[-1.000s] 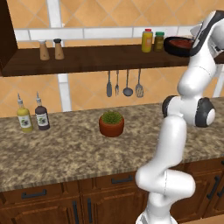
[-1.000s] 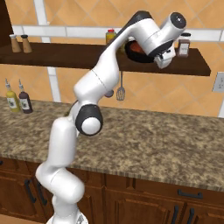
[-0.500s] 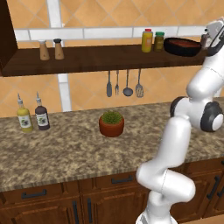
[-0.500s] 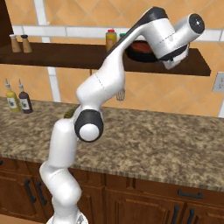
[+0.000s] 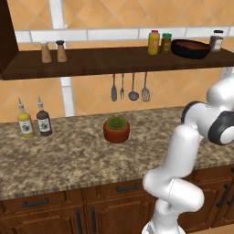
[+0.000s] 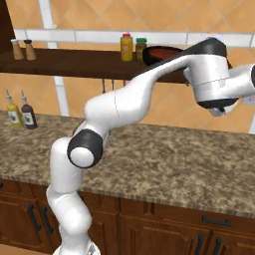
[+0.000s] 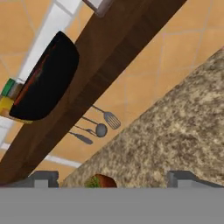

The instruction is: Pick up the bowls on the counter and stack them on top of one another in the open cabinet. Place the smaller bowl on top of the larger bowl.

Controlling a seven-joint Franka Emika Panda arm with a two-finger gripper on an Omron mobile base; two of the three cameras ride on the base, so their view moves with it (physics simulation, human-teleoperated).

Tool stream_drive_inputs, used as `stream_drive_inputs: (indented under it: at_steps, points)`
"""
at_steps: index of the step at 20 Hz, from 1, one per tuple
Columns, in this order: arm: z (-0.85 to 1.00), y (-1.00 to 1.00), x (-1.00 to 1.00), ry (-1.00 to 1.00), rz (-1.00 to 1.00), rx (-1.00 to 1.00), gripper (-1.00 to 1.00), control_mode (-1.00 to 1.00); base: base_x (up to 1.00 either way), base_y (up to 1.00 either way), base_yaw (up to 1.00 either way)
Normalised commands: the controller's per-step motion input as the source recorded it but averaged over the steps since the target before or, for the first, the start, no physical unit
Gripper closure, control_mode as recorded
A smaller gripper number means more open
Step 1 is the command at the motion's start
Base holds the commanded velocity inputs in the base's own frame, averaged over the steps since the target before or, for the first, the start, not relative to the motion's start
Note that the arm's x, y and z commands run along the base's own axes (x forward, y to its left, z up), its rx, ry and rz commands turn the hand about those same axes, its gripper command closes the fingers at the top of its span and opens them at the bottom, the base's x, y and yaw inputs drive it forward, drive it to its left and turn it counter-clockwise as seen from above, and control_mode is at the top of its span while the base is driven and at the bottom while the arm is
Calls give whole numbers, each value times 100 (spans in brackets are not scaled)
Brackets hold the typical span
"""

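Left base view: the larger bowl point(image 5: 190, 49) sits on the open cabinet point(image 5: 114, 61) at its right end, black rim up, with the smaller bowl point(image 5: 189, 44) showing as a red-brown disc nested inside it. Just left of the stack stand a yellow bottle point(image 5: 154, 42) and a green-lidded jar point(image 5: 166, 43), with a dark jar point(image 5: 216, 40) to the right. Stacking looks done, so the step in hand is the retreat. In the hand view the gripper point(image 7: 113, 179) has its fingertips point(image 7: 43, 179) spread wide with nothing between them, well apart from the larger bowl's black underside point(image 7: 48, 78). The counter point(image 5: 77, 155) carries no bowls, just a plant pot point(image 5: 116, 129) and two sauce bottles point(image 5: 34, 123) far left. Next move probably only needs the arm pulled clear of the shelf edge without nudging the stack.
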Motion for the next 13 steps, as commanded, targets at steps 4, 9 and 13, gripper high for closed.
stream_drive_inputs:
  at_steps: [4, 9, 13]
  points:
    - [-100, -12, -91, -21, -1, -8, -100, -100, 0, 0, 0]
    - [-81, 75, -6, -16, -9, 10, -100, -100, 0, 0, 0]
    - [-55, 100, 8, -1, -6, 5, -100, -100, 0, 0, 0]
